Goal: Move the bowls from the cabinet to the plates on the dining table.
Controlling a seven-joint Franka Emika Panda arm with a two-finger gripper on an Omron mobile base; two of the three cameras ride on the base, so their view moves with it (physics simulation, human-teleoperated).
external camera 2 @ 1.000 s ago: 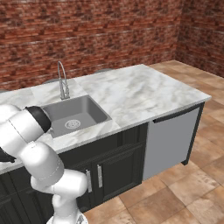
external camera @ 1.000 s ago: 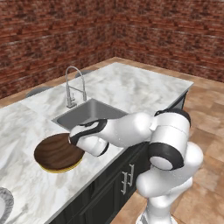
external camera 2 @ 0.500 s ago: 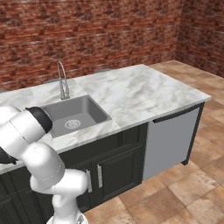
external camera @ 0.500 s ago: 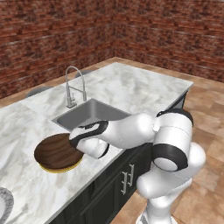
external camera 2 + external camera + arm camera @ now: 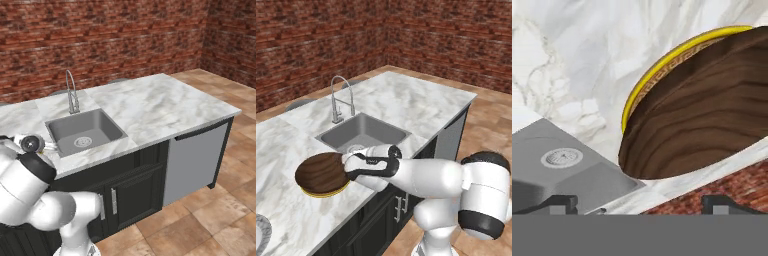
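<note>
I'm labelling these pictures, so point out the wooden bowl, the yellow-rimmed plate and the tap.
wooden bowl (image 5: 321, 173), left base view, on its dark inside.
yellow-rimmed plate (image 5: 662, 62), hand view, on its yellow rim.
tap (image 5: 72, 90), right base view, on its upright neck.

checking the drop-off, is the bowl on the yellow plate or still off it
On it. The bowl sits upright on the yellow-rimmed plate, whose rim peeks out beneath it on the marble table; the pincer stands open beside it.

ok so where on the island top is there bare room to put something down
The widest bare marble runs from the sink right to the dining table's far end. A narrower strip lies behind the tap. Left of the sink it is crowded: the bowl sits on the yellow-rimmed plate with the open gripper beside it, and the pale plate is at the corner.
</note>
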